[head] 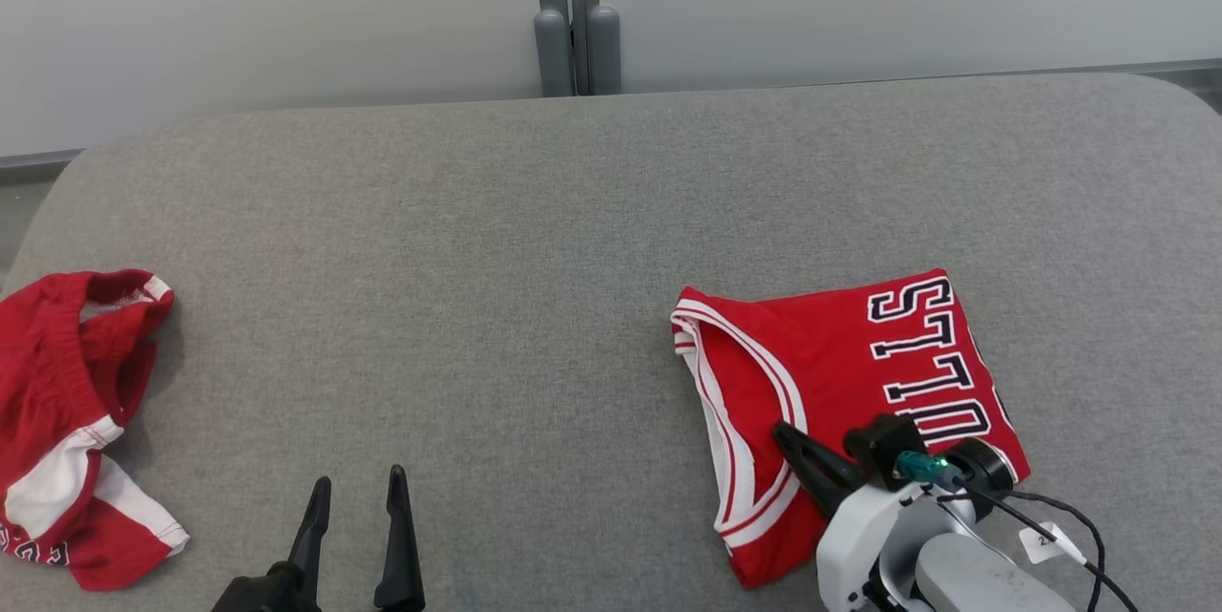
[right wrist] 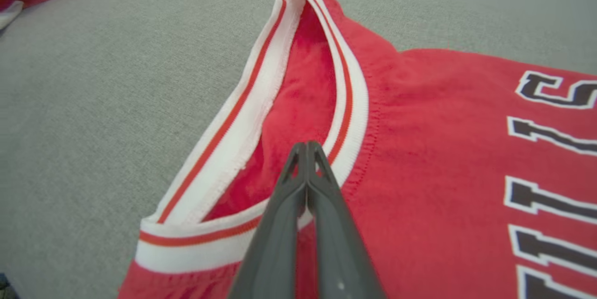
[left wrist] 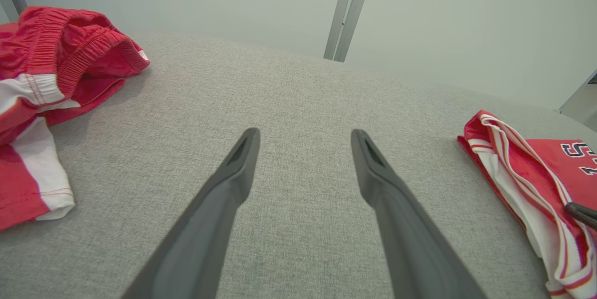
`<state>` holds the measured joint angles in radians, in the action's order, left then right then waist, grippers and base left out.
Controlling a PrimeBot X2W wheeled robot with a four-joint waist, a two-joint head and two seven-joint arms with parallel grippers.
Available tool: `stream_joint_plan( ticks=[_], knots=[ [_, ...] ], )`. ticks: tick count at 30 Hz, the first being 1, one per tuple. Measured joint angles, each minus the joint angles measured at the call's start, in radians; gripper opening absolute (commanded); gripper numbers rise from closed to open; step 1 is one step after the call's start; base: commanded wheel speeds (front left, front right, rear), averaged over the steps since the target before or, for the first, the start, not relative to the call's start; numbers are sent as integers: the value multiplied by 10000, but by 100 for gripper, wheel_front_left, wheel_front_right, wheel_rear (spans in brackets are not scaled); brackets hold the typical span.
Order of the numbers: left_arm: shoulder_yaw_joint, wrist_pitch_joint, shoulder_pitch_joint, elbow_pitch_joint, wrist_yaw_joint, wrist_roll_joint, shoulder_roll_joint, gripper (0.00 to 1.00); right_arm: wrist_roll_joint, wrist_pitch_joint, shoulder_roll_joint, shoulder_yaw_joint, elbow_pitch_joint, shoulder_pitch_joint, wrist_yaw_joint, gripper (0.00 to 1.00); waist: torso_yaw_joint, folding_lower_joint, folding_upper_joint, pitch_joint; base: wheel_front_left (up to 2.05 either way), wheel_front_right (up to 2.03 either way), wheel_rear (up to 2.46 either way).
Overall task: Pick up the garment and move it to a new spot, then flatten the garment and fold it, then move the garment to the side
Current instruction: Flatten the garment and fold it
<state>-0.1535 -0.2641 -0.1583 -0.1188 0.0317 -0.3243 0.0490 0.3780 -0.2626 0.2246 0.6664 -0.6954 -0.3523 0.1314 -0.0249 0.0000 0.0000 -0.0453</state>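
The folded jersey (head: 840, 364) lay right of centre on the table (head: 535, 259), beneath the right gripper (head: 785, 433), fingers together at its neckline trim (the left gripper (head: 358, 488), fingers spread, hung well apart leftward).

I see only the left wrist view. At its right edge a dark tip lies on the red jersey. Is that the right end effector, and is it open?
Observer: Yes, it is the right end effector. Its two fingers are pressed together, shut.
Operator: Where on the jersey is its tip?
Observer: Over the red cloth inside the white-trimmed opening of the jersey. Whether it pinches any cloth, I cannot tell.
Operator: Is the jersey folded already?
Observer: Yes, it lies folded into a compact block, with its dark lettering facing up.
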Motion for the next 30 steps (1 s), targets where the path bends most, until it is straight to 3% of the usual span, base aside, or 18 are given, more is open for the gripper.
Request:
stream_joint_plan(
  ticks=[6,12,13,14,15,16,21,24,30],
  knots=[
    [58,2,-159,31,38,-33,0,100,192,0,123,-328,1030,134,0,0,112,0,0,258,0,0,0],
    [485,2,-238,163,10,90,0,100,-401,0,899,-2566,2903,1187,0,0,386,0,0,471,0,0,0],
    [587,0,-253,192,-19,121,2,100,-573,0,1014,-2997,3189,1447,0,14,438,0,0,507,0,0,0],
    [692,2,-261,226,-50,155,2,100,-729,-2,1103,-3467,3438,1703,0,37,486,0,0,548,0,0,0],
    [757,2,-267,261,-56,176,0,100,-800,0,1131,-3839,3614,1913,0,89,520,0,0,583,0,0,0],
    [853,2,-272,299,-73,180,0,100,-917,0,1143,-4280,3806,2191,2,100,558,0,0,628,0,0,0],
    [1290,2,-441,364,-142,280,-2,100,-1450,-2,965,-6320,4721,3335,0,100,655,0,0,856,0,0,0],
    [1450,0,-643,272,-230,355,0,100,-1776,0,796,-6865,4907,3972,0,100,696,0,0,956,0,0,0],
    [1662,2,-726,276,-274,366,0,100,-1871,0,616,-6941,4681,4452,0,100,667,0,0,969,0,0,0]
  ],
)
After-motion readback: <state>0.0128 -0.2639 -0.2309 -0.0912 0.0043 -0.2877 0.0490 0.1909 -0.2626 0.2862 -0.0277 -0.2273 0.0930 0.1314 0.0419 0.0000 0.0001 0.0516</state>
